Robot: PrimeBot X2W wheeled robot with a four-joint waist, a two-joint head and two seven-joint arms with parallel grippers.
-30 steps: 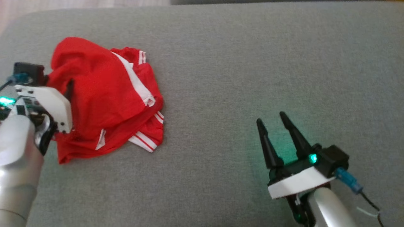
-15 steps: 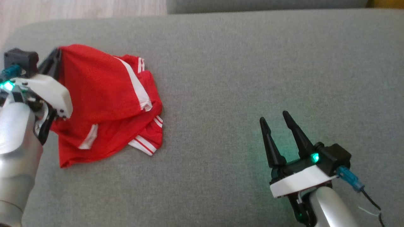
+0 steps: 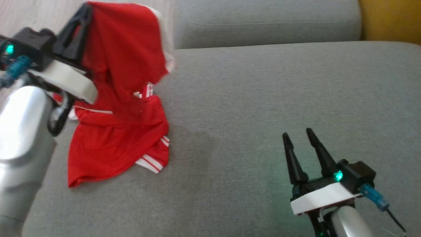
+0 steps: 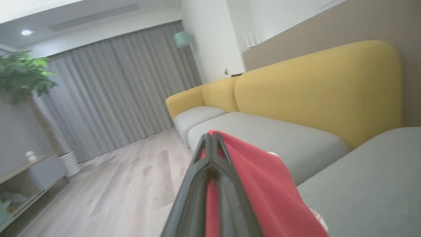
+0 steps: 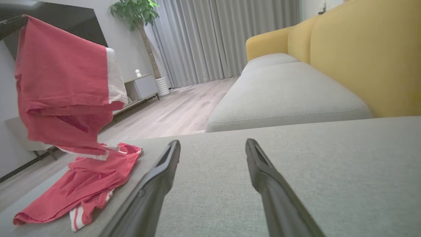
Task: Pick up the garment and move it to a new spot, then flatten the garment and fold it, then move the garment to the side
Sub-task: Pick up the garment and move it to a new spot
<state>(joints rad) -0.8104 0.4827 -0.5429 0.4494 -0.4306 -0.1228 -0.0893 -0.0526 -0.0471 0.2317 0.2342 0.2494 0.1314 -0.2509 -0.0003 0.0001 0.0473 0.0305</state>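
Grey fabric sofa seat cushion (image 3: pixel 263 98) is the work surface, with a yellow upholstered backrest (image 5: pixel 361 49) behind it and pale wood floor (image 5: pixel 184 108) beyond the cushion's left end. Left claw (image 3: pixel 86 10) is pressed together, pinching an edge of the red fabric garment with white stripe trim (image 3: pixel 125 59). In the left wrist view the cloth sits between the closed fingers and drapes off to one side. Upper part of the garment hangs raised in the air; lower part lies bunched on the cushion near its left end, touching it. Right claw (image 3: pixel 297 133) is spread, holds nothing, and hovers low over bare cushion well apart from the garment. Step, by my read: the pick-up, start of the move to a new spot. To do it well, lift until the bottom hem clears the cushion before translating, else it drags and rolls into a tighter bundle. The pinch looks like a single edge near the fingertips, so go smooth, no jerks: slip risk. Carry toward the open middle of the cushion, between the two claws, away from the left end where the floor is close. Lower so the hem lands first and the cloth lays out away from it, which saves work when flattening. Right claw is free to take a second corner once the garment hangs clear.
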